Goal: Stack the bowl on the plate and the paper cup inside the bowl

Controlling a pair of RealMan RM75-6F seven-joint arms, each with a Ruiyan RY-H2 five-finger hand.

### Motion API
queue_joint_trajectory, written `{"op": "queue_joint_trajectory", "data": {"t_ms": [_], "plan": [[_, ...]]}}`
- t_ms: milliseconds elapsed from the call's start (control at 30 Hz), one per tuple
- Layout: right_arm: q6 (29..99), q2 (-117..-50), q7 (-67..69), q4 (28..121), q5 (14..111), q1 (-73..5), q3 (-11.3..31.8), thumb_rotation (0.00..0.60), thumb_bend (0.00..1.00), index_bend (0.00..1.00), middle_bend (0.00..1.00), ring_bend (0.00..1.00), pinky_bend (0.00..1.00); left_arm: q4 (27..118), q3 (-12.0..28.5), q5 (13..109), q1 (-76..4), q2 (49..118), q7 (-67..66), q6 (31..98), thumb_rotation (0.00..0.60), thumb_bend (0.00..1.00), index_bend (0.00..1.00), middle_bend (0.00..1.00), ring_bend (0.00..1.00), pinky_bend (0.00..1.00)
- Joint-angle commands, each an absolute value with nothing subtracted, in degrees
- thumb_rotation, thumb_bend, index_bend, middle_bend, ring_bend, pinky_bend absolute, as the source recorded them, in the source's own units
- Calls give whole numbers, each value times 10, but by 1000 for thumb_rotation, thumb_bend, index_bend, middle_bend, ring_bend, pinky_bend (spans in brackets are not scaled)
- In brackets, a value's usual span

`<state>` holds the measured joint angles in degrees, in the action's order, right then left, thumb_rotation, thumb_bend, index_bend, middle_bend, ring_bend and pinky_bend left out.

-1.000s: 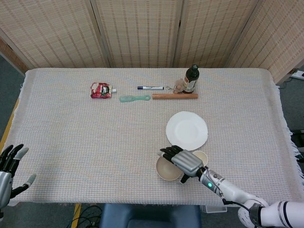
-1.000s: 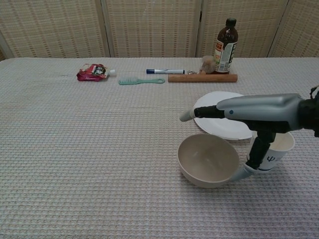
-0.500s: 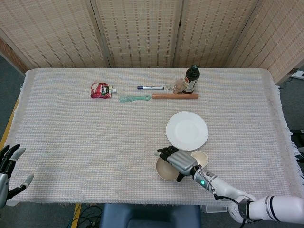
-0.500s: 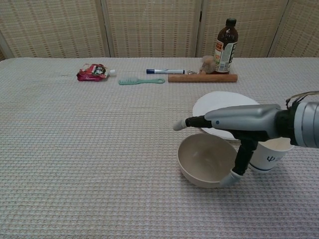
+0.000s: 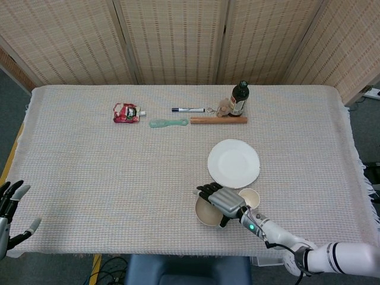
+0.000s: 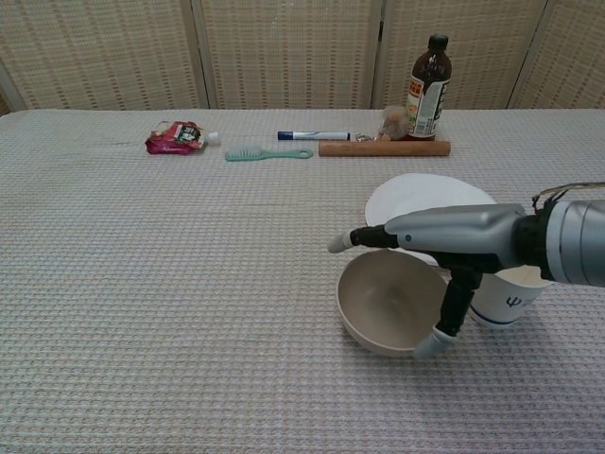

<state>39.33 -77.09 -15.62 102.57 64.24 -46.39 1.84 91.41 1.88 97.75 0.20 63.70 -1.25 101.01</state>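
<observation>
A beige bowl (image 5: 207, 213) (image 6: 388, 301) stands upright near the table's front edge. Just right of it is a white paper cup (image 5: 251, 197) (image 6: 508, 298), also upright. Behind both lies the white plate (image 5: 234, 162) (image 6: 427, 197), flat with nothing on it. My right hand (image 5: 223, 202) (image 6: 446, 236) hovers over the bowl's right side, fingers stretched out above the rim and thumb pointing down along the bowl's outer wall, between bowl and cup. It holds nothing. My left hand (image 5: 9, 209) shows at the lower left corner of the head view, off the table, fingers spread.
Along the back of the table lie a red pouch (image 5: 126, 112), a green brush (image 5: 168, 123), a blue marker (image 5: 187, 110), a wooden stick (image 5: 218, 120) and a dark bottle (image 5: 239, 98). A wicker screen stands behind the table.
My right hand has sunk lower over the bowl, its thumb now beside the bowl's wall. My left hand has barely moved at the frame's edge.
</observation>
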Motion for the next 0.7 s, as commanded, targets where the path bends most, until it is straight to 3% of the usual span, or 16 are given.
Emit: {"op": "queue_joint_trajectory", "data": {"t_ms": [33,700], "plan": [[397,-770,-154,1026,645,-464,17,600,0,0,0,0,0,914,19,978,2,637,-13,1010,600,258,176,157,111,448],[400,-769,-150,1025,648,-470,4,600,0,0,0,0,0,914,20,980,3,638,-14,1010,600,258,176,157,111,448]]}}
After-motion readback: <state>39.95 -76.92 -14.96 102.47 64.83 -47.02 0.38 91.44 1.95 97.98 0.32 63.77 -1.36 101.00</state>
